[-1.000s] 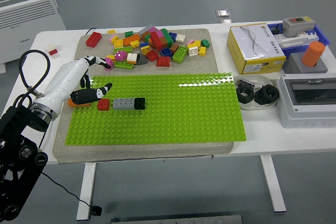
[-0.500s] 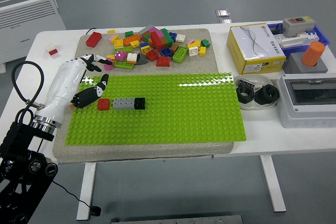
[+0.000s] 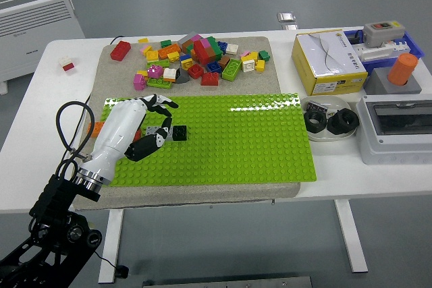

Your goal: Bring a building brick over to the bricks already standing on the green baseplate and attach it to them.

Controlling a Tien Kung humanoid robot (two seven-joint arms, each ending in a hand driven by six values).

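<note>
We see a white table (image 3: 40,166) on a grey floor, a white heater (image 3: 37,21) at its 10 o'clock corner. On a beige mat (image 3: 202,190) lies the green baseplate (image 3: 236,139), with a loose brick pile (image 3: 196,59) at 12 o'clock. The row on the plate (grey (image 3: 160,128) and black (image 3: 179,133) bricks visible) sits at 9 o'clock. The left hand (image 3: 145,126), fingers spread and empty, now lies over that row, having slid in from its left and hidden the red brick
</note>
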